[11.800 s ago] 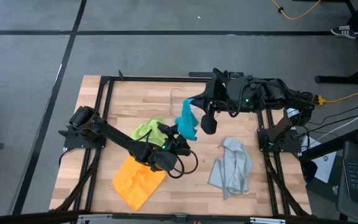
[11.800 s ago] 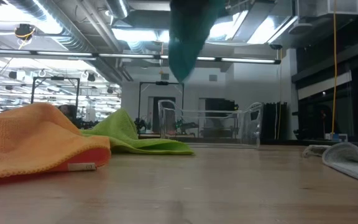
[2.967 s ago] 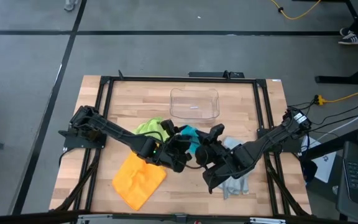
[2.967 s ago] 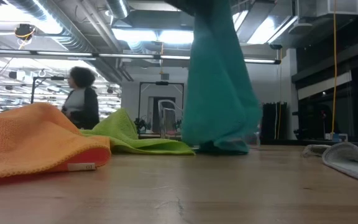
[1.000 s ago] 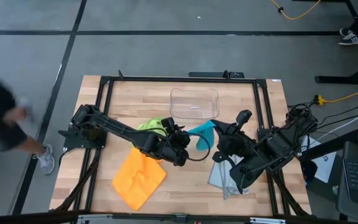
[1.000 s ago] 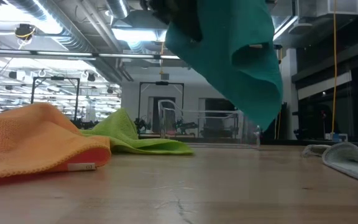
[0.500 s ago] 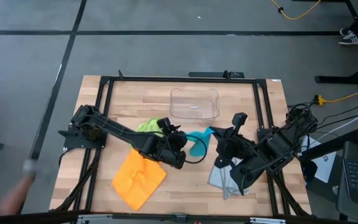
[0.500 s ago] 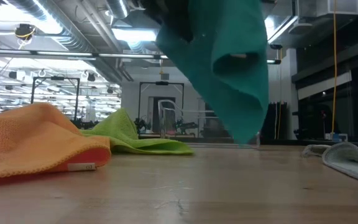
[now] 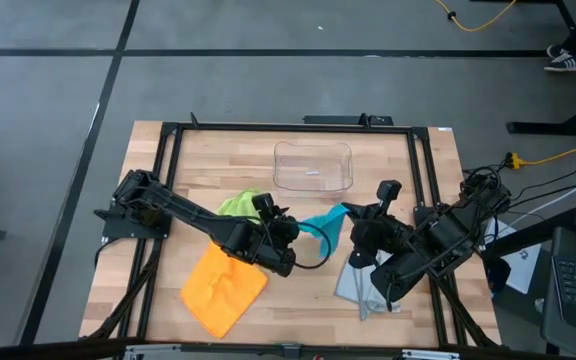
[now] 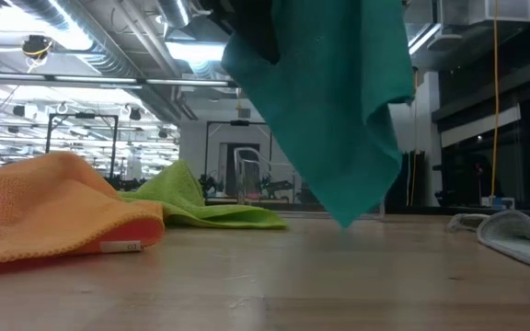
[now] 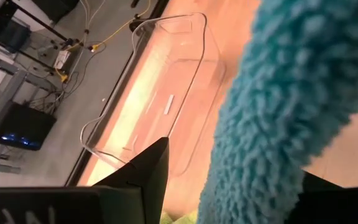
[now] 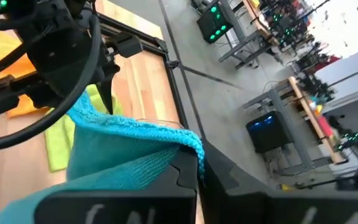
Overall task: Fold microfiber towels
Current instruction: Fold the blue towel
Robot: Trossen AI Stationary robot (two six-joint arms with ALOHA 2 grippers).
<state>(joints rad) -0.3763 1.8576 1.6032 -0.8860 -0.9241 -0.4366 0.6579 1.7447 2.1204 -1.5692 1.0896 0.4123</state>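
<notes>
Only the right arm's jaws grip the teal towel (image 9: 320,221), hanging above the counter (image 9: 418,160).

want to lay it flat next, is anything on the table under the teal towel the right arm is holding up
Nothing visible. The teal microfiber towel hangs from the right gripper, over bare wooden table. The lime green towel, orange towel and pale grey-blue towel lie off to the sides.
</notes>
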